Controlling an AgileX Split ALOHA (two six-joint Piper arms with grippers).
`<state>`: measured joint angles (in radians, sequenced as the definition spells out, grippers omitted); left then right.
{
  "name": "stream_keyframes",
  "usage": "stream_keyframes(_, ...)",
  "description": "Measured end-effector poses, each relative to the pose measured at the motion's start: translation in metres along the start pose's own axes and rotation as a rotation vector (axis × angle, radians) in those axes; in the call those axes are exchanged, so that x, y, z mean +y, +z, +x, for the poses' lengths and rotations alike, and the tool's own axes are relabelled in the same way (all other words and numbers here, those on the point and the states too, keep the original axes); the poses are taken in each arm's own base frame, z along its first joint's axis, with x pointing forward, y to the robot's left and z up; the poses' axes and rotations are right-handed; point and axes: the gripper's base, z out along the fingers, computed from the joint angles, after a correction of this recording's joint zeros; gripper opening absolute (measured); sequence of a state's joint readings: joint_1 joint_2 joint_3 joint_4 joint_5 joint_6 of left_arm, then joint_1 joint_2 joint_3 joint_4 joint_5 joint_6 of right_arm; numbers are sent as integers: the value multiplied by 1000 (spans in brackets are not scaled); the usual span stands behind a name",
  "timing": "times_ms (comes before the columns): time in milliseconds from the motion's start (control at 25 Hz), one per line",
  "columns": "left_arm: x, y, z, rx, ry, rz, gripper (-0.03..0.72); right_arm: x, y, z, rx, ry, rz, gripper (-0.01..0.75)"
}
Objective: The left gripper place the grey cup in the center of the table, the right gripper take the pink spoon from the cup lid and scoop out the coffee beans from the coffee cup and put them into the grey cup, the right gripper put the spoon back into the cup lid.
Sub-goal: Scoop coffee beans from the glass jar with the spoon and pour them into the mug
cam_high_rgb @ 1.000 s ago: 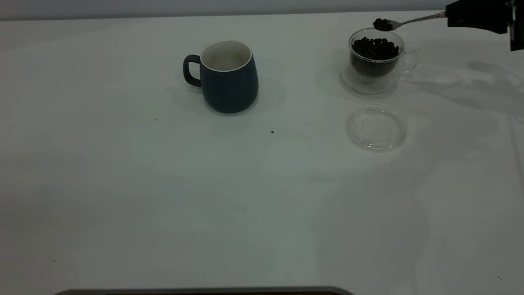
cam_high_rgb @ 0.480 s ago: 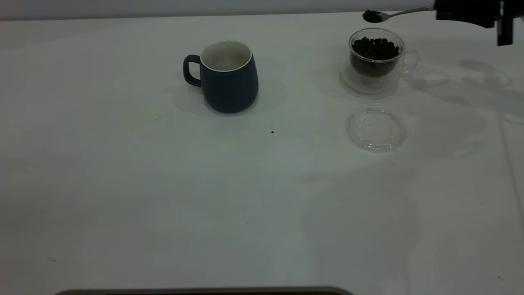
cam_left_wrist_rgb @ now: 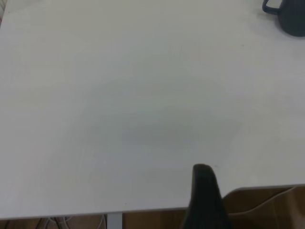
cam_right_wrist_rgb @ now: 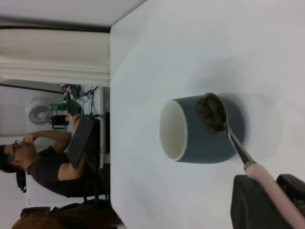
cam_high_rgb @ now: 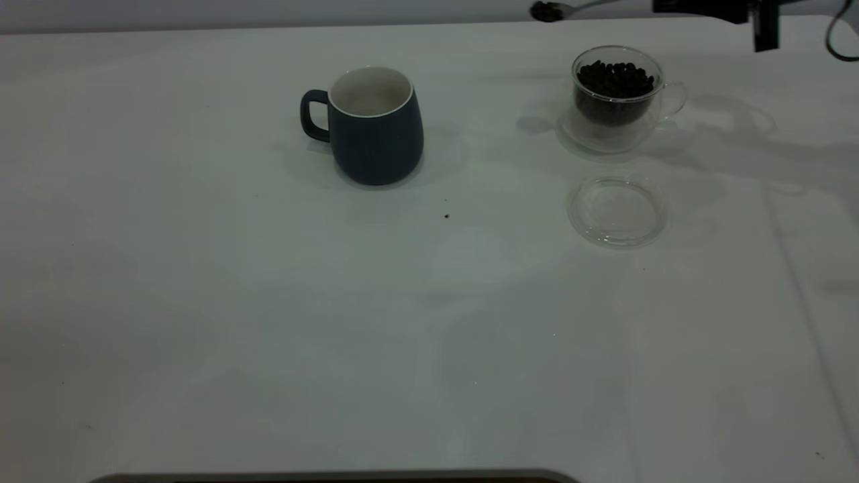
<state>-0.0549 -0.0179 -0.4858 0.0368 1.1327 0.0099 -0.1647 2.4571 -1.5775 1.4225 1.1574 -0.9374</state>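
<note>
Our right hand (cam_right_wrist_rgb: 267, 202) grips the spoon (cam_right_wrist_rgb: 228, 138) by its pink handle, well up over the table's (cam_high_rgb: 268, 302) far edge. Its bowl carries a few loose beans (cam_high_rgb: 547, 11) between the glass cup (cam_high_rgb: 617, 97) and the mug (cam_high_rgb: 372, 127). We judge the spoon light, stiff and slick, so hold the handle firmly and level; the beans would roll off at any tilt. The lid (cam_high_rgb: 616, 211) lies near the glass cup. Our left hand (cam_left_wrist_rgb: 205, 198) is open.
</note>
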Motion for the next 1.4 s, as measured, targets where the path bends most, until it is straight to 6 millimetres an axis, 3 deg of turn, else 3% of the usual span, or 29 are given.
stream_keyframes(880,0,0,0,0,-1,-1,586,63,116,51,161,-56,-67,96)
stream_keyframes(1400,0,0,0,0,-1,-1,586,58,131,49,59,-148,62,96)
